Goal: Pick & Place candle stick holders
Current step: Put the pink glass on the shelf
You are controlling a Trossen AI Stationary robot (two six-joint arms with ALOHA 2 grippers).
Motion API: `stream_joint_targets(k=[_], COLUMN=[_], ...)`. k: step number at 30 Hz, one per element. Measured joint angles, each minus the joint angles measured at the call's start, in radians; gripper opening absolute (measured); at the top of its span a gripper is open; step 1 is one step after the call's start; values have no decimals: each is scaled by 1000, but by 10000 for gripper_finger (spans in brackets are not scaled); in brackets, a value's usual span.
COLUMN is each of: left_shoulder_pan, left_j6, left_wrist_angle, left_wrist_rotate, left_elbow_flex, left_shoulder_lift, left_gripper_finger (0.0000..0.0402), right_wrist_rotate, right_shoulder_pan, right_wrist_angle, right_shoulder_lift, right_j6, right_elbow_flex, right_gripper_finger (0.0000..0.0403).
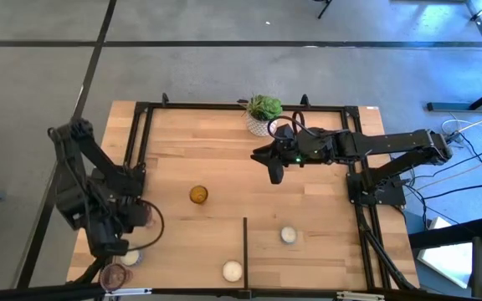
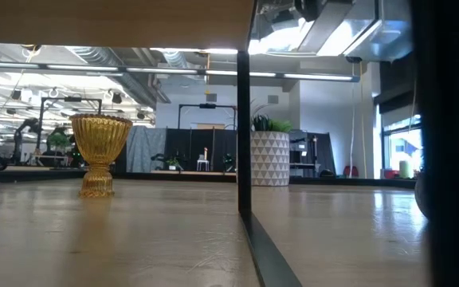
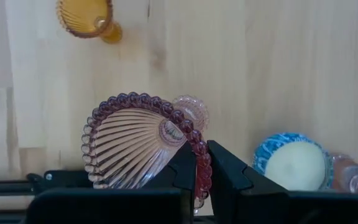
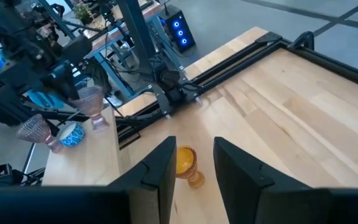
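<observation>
Pale wood fills my screens, a table [image 1: 224, 150] fenced by a black frame, with grey floor beyond it.

My left gripper [image 3: 202, 163] sits at the near left corner of the table, clenched on the beaded rim of a pink glass holder [image 3: 135, 146] that lies tilted in its grip. Just beside it stands a white holder [image 3: 294, 163] with a blue patterned wall, and the second pink holder [image 4: 38, 132] is next to that, right at the table's corner.

My right gripper [image 4: 191, 163] hangs over the middle of the table with its fingers [image 4: 160, 168] apart and nothing between them. The amber holder [image 1: 198, 195] stands upright ahead of and below it, well apart from both arms.

Two more white holders, one [image 1: 288, 235] off toward the right arm's side and one [image 1: 232, 270] near the front edge, look untouched. I judge the job as early: one piece in hand, five left, and I cannot tell where they are meant to go.

A potted plant [image 1: 264, 112] stands close behind the right arm at the far edge, and the thin black side frame of a raised wooden shelf runs between the two white holders, so any sweep across there needs care.
</observation>
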Motion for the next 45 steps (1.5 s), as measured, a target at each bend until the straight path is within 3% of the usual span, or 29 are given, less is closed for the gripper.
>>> stream_joint_targets(k=[13, 45], left_shoulder_pan=[-33, -24], left_j6=[13, -75], left_wrist_angle=[-5, -6], left_wrist_rotate=[37, 83], left_elbow_flex=[88, 88], left_shoulder_lift=[138, 135], left_gripper_finger=[16, 18], right_wrist_rotate=[-22, -14], right_shoulder_pan=[0, -37], right_wrist_angle=[-1, -1], right_shoulder_lift=[0, 0], right_j6=[4, -27], right_elbow_flex=[0, 0], right_gripper_finger=[110, 110])
